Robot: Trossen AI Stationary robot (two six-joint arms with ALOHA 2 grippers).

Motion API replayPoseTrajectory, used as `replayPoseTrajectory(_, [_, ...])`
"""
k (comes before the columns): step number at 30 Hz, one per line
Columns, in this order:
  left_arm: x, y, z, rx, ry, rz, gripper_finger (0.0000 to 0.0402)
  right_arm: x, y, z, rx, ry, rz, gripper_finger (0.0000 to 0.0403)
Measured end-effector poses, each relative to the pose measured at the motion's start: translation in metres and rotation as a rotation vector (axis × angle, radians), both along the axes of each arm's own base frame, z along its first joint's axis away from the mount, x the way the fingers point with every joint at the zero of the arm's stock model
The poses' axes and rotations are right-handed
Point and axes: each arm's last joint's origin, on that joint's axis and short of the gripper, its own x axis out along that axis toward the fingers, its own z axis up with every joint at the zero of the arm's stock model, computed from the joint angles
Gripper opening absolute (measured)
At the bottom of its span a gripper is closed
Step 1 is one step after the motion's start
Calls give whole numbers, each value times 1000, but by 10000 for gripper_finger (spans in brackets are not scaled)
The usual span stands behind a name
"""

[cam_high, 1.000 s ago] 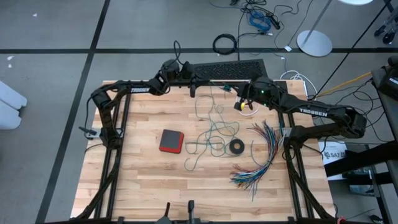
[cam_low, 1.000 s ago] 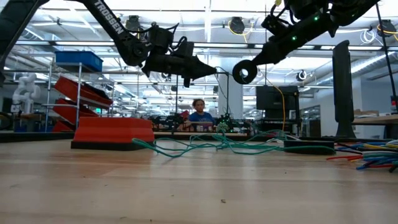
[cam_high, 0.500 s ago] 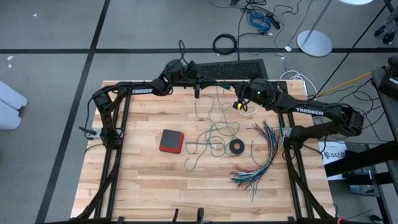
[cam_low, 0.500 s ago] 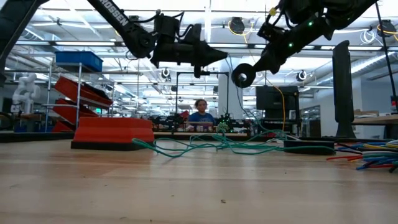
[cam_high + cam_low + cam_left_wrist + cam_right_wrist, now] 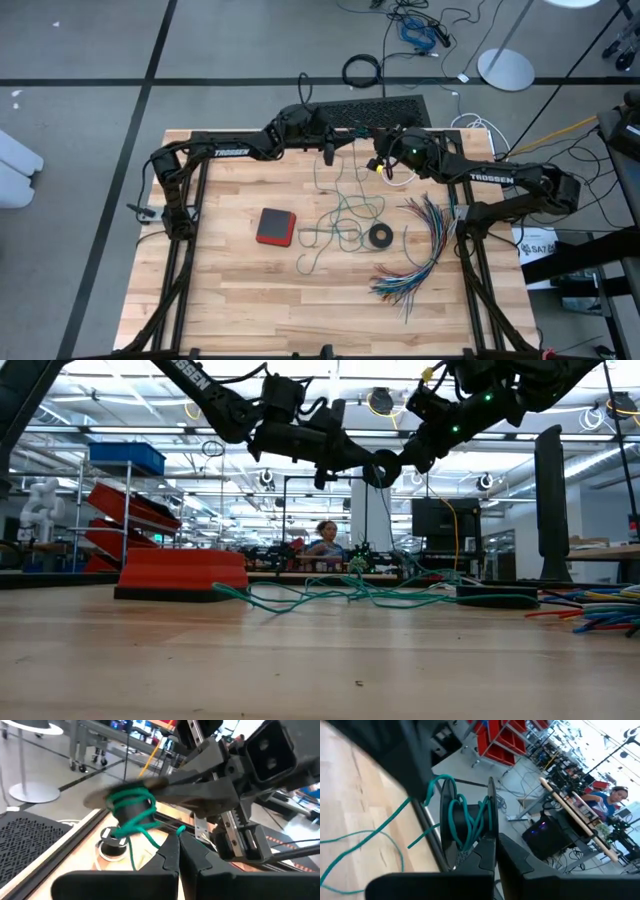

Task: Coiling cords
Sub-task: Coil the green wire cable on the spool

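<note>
A small black spool [image 5: 465, 822] with teal-green cord wound on it hangs above the table's far middle, and my right gripper [image 5: 492, 851] is shut on it. My left gripper [image 5: 179, 851] sits close beside the spool [image 5: 383, 468], shut on a strand of the teal cord. The rest of the teal cord [image 5: 345, 215] lies in loose loops on the table. The white cord [image 5: 400, 176] and its round black-and-white piece [image 5: 112, 845] lie on the table under the spool. My left gripper pinches one strand of the teal cord [image 5: 178, 828] at its fingertips, close to the spool. Its fingers lie about level and come from the table's left. The strand runs the short way to the spool's windings [image 5: 131, 807]. My right gripper holds the spool by one flange's rim [image 5: 489, 822] at its fingertips; the fingers themselves hide the exact place. They come about level from the table's right. The spool is lifted clear of the table, and cord trails down from it.
A red-and-black box [image 5: 275, 226] lies left of the loose cord. A black tape ring [image 5: 380, 236] and a fanned bundle of multicoloured wires [image 5: 420, 250] lie to the right. A black mesh panel [image 5: 375, 108] stands at the far edge. A person shows far behind [image 5: 322, 540].
My left gripper has gone toward the table's right and a little up, rolling slightly, until its tip is beside the spool. My right gripper has tipped and turned, bringing the spool slightly toward the left gripper. Both have stayed shut.
</note>
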Motion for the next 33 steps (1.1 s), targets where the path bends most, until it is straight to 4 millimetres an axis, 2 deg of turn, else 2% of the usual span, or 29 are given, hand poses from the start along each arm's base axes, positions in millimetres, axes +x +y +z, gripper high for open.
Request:
replayPoseTrajectory(5, [7, -11, 1, 8, -6, 55, 0, 0, 0, 3, -14, -24, -22, 0])
replayPoseTrajectory(18, [15, -27, 17, 73, -161, 63, 0, 0, 0, 2, -8, -29, -18, 0])
replayPoseTrajectory(23, [18, -35, 15, 106, -141, 69, 0, 1, 0, 3, -9, -40, -14, 0])
replayPoseTrajectory(33, [20, -38, 10, 126, -78, 117, 0, 1, 0, 5, 0, -70, -14, 0])
